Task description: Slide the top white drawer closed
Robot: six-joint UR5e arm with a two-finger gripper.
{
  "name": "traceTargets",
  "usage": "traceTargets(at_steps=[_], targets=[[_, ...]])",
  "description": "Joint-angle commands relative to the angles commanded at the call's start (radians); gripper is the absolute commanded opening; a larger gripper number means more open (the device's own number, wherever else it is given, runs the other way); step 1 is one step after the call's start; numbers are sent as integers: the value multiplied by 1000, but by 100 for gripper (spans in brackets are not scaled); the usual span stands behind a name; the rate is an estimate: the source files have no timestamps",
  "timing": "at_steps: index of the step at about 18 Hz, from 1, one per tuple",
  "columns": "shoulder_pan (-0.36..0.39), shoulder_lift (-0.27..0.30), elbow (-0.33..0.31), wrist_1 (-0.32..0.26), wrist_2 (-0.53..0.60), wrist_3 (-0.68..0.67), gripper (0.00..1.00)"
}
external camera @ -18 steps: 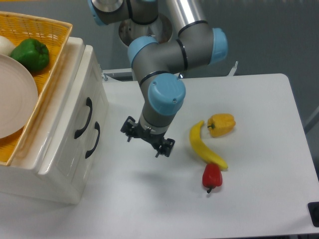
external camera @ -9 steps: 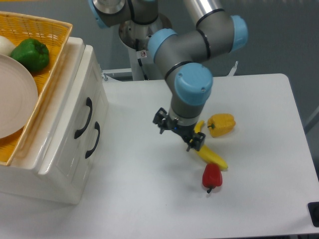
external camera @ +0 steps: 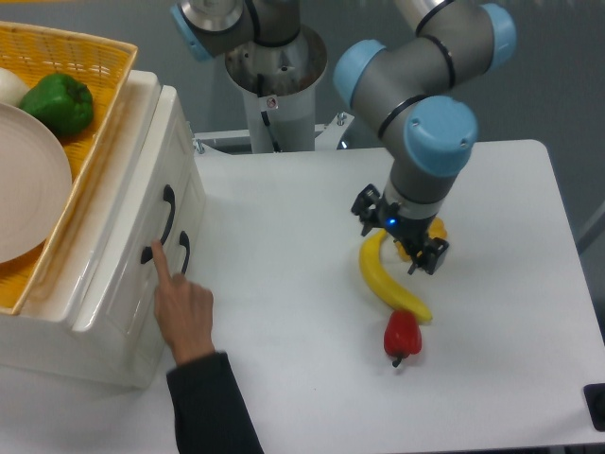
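The gripper (external camera: 401, 239) hangs right of centre in the frame, over the top of the banana (external camera: 386, 281) and in front of the yellow pepper (external camera: 423, 230). Its fingers are small and dark here, so I cannot tell how far apart they stand; nothing seems to be held.

Below the banana lies a red pepper (external camera: 402, 334). Far to the left, the top drawer (external camera: 142, 227) sits in the cabinet, its front seemingly flush with the lower drawer (external camera: 175, 274) beneath it, so the closing looks done, or all but done. A person's hand (external camera: 182, 310) reaches in from the lower left, forefinger touching the front near the top handle. Above, at upper left, the basket (external camera: 90, 132) holds a plate and a green pepper.

Half a second ago the gripper was nearer the middle of the frame, left of the banana; it has swung right and away from the cabinet. The hand was not in the picture then. The drawer fronts look unchanged.
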State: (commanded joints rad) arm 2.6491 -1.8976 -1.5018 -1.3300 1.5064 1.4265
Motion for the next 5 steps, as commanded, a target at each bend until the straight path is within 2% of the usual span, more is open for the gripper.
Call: traceTargets(at_steps=[2,5], targets=[[6,2,-3,43,-2,2,100],[18,12,-3,51,-3,3,100]])
